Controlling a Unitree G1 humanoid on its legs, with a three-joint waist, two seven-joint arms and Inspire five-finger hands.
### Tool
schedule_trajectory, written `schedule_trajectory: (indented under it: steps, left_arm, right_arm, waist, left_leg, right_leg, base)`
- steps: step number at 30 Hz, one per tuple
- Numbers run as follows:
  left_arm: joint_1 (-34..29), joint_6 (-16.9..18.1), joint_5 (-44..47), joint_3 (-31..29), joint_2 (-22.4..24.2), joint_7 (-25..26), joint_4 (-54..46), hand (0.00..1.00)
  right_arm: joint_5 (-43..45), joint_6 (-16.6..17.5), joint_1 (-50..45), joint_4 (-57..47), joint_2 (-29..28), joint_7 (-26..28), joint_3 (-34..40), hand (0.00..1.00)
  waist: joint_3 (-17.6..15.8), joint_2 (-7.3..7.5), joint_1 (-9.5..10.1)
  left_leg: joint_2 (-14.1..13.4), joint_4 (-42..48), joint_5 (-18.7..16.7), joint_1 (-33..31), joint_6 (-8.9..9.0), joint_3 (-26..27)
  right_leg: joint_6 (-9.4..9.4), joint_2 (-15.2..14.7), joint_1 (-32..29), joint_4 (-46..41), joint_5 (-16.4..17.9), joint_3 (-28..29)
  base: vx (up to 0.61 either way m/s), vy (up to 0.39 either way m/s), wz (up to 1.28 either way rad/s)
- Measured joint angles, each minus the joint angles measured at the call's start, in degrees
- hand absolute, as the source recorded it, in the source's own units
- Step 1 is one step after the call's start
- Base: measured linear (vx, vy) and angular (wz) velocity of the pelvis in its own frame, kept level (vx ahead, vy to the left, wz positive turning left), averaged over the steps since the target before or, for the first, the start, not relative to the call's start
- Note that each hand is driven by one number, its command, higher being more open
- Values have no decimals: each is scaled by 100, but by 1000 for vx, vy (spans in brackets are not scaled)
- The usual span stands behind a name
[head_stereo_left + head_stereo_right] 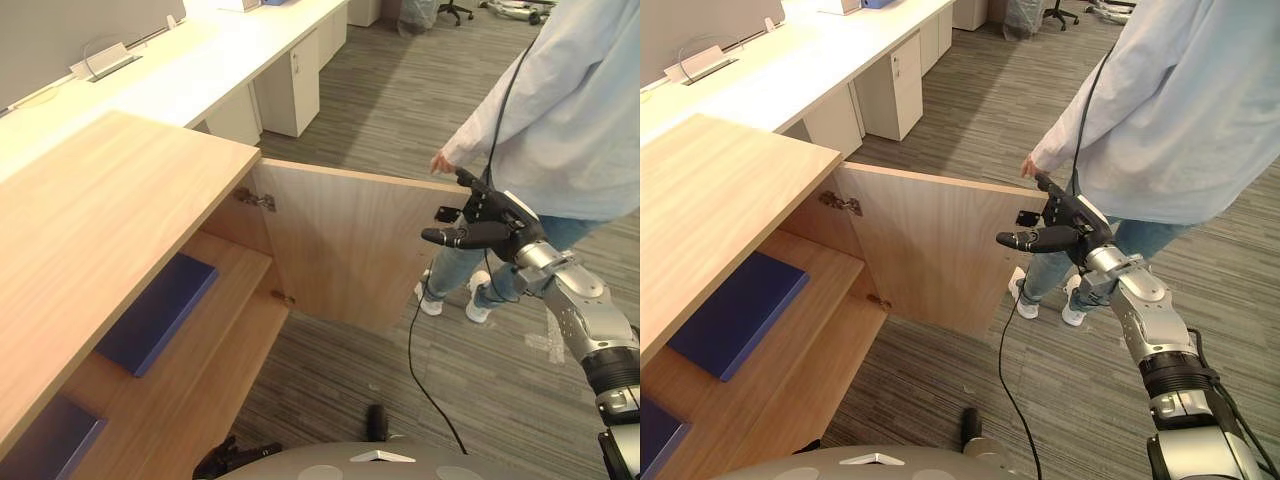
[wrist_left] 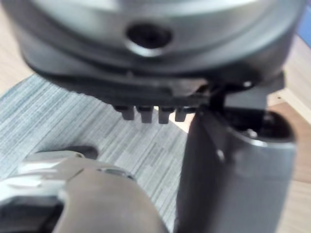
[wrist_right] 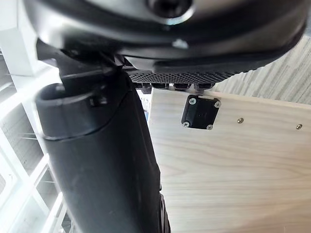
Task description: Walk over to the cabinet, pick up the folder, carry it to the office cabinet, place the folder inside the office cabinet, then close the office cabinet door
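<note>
Right hand (image 1: 493, 218) at the open cabinet door (image 1: 350, 245) edge.
Fingers straight, grasping nothing. Blue folder (image 1: 160, 310) lies on the shelf (image 1: 235, 265), well left of the hand; person (image 1: 570, 110) just beyond it.

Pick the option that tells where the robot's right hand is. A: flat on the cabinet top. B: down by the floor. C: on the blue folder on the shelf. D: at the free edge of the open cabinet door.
D: the right hand is raised at the outer edge of the open cabinet door, well away from the blue folder lying on the shelf.
</note>
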State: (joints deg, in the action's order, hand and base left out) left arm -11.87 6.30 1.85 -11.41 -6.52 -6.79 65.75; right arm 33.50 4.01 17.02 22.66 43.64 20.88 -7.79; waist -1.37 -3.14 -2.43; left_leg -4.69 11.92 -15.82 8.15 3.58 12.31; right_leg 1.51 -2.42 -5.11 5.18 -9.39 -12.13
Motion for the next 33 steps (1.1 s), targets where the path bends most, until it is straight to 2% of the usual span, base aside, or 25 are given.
schedule_trajectory:
  steps: [2, 4, 5, 6, 7, 9, 11, 13, 16, 20, 21, 22, 24, 26, 27, 33]
  left_arm:
    - [-2, 0, 0, 37, -4, -3, 2, 100]
    - [-2, 0, -1, 39, -6, -24, 2, 100]
    - [-11, 0, -2, 36, -10, -62, 7, 100]
    - [-1, 1, -4, 33, -13, -112, 8, 100]
    - [-2, 3, -4, 30, -12, -126, 9, 100]
    - [-5, 3, -24, -62, -48, -199, 19, 100]
    - [-6, 15, -25, -102, -76, -215, 18, 100]
    - [15, 16, -30, -200, -108, -279, 18, 100]
    - [46, 15, -30, -240, -122, -351, 14, 100]
    - [39, 8, -27, -244, -105, -397, -21, 100]
    - [19, 4, -28, -244, -105, -414, -23, 100]
    - [-20, 5, -22, -257, -119, -421, -61, 100]
    - [-36, 7, -19, -277, -135, -424, -118, 100]
    - [-43, 7, -11, -313, -146, -429, -118, 100]
    - [-37, 2, -14, -305, -185, -438, -113, 100]
    - [68, 7, -14, -289, -205, -498, -147, 100]
  right_arm:
    - [-142, 1, 204, -47, 298, -3, -475, 100]
    - [-265, -64, 352, -342, 919, 1, -1117, 100]
    - [-475, -197, 388, -772, 1393, 55, -1440, 100]
    - [-700, -280, 397, -1270, 1919, 187, -1704, 100]
    - [-813, -301, 397, -1502, 2155, 308, -1795, 100]
    - [-1108, -376, 303, -2357, 2850, 899, -1928, 100]
    - [-1194, -379, 89, -2911, 3143, 1258, -1908, 100]
    - [-1107, -365, -469, -3678, 3253, 1632, -1652, 100]
    - [-1034, -265, -1155, -4244, 3239, 1991, -1541, 100]
    - [-1013, -117, -2240, -4806, 2738, 2318, -1539, 100]
    - [-1047, -125, -2341, -4850, 2783, 2500, -1541, 100]
    - [-1228, -215, -2712, -4842, 2951, 2952, -1602, 100]
    - [-1558, -465, -3129, -4532, 3037, 3242, -1846, 100]
    - [-1788, -651, -3270, -4252, 3039, 3364, -1987, 100]
    - [-1867, -691, -3291, -4221, 3040, 3383, -1987, 100]
    - [-1883, -582, -3114, -4178, 3035, 3330, -1975, 100]
  waist:
    - [-3, 7, -50]
    - [1, 12, -72]
    - [48, 73, -88]
    - [102, 58, -97]
    - [103, 91, -101]
    - [156, 195, -133]
    - [240, 282, -137]
    - [335, 371, -109]
    - [371, 428, -47]
    - [346, 490, 182]
    - [348, 484, 223]
    - [336, 505, 274]
    - [325, 523, 305]
    - [262, 566, 329]
    - [240, 587, 271]
    - [228, 578, 244]
  left_leg:
    - [-23, 38, 35, -8, 61, 0]
    - [-63, 82, 37, -18, 64, -4]
    - [-76, 87, 69, -84, 92, -8]
    - [-91, 85, 104, -117, 106, -15]
    - [-101, 85, 116, -127, 103, -21]
    - [-151, 86, 152, -149, 77, -81]
    - [-201, 8, 154, -147, 73, -135]
    - [-202, -184, 163, -145, 61, -150]
    - [-197, -383, 159, -146, 63, -149]
    - [-115, -513, 108, -111, 34, -139]
    - [-100, -504, 97, -113, 15, -128]
    - [-85, -485, 80, -143, -15, -133]
    - [-40, -482, 70, -167, -33, -103]
    - [1, -482, 61, -174, -49, 22]
    - [15, -482, 59, -180, -52, 75]
    - [8, -423, 56, -202, -57, 51]
  right_leg:
    - [-35, 28, -1, 0, 23, 53]
    - [-74, 76, -8, -1, 29, 85]
    - [-96, 95, -79, -1, 10, 96]
    - [-119, 121, -122, -2, -6, 119]
    - [-125, 138, -133, -2, -6, 132]
    - [-182, 196, -144, -3, -5, 148]
    - [-220, 265, -173, -3, -3, 143]
    - [-258, 332, -283, -3, -33, 133]
    - [-276, 340, -383, -2, -63, 115]
    - [-230, 244, -385, -1, -104, 58]
    - [-212, 226, -384, -2, -119, 71]
    - [-202, 169, -391, -2, -159, 65]
    - [-209, 129, -432, -2, -215, 100]
    - [-203, 119, -498, -2, -255, 183]
    - [-194, 121, -531, -3, -269, 237]
    - [-171, 131, -540, -3, -292, 260]
  base:
    - [-20, -25, -10]
    - [-20, -23, -12]
    - [-8, -31, -11]
    - [-5, -31, -12]
    - [2, -29, -13]
    - [-10, -14, -8]
    - [-13, 10, 2]
    - [-50, 51, 2]
    - [-68, 90, 6]
    - [-62, 136, 9]
    - [-29, 172, 1]
    - [-9, 149, 3]
    - [2, 146, -6]
    - [13, 119, -31]
    - [17, 99, -30]
    - [36, 71, -3]
